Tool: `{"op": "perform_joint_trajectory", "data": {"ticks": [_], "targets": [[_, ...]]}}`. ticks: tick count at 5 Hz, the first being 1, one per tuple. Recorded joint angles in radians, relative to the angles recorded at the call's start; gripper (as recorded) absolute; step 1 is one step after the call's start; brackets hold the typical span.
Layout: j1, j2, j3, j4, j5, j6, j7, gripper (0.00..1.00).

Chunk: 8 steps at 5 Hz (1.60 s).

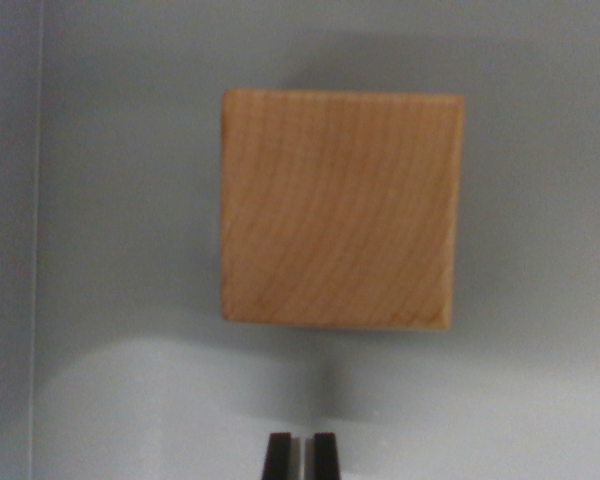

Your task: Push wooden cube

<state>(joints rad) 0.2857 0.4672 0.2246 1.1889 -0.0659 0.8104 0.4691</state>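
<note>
**Cube on tabletop, wrist view**

1 wooden cube (340,210), grain visible, resting mid-frame on grey tabletop (120,250). Gripper (300,455) at bottom edge, below cube, apart from it; jaws nearly together, clenched on nothing.

Bare grey tabletop (130,250), plain test-bench setting, likely a lab.

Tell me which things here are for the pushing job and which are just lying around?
For the job:
- wooden cube
- gripper, its two dark fingertips close together, just below the cube in the wrist view

Just there:
- grey surface under the cube; nothing else lies on it
</note>
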Motion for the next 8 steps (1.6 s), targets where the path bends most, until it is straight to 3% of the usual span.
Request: {"op": "perform_joint_trajectory", "data": {"ticks": [5,6,7,8], "targets": [[-0.0001,0.021,-0.004,0.036,-0.0012,0.015,-0.005,1.00],[-0.0002,0.038,-0.006,0.065,-0.0022,0.027,-0.010,1.00],[-0.0002,0.038,-0.006,0.065,-0.0022,0.027,-0.010,1.00],[-0.0004,0.058,-0.010,0.099,-0.0034,0.042,-0.015,1.00]]}}
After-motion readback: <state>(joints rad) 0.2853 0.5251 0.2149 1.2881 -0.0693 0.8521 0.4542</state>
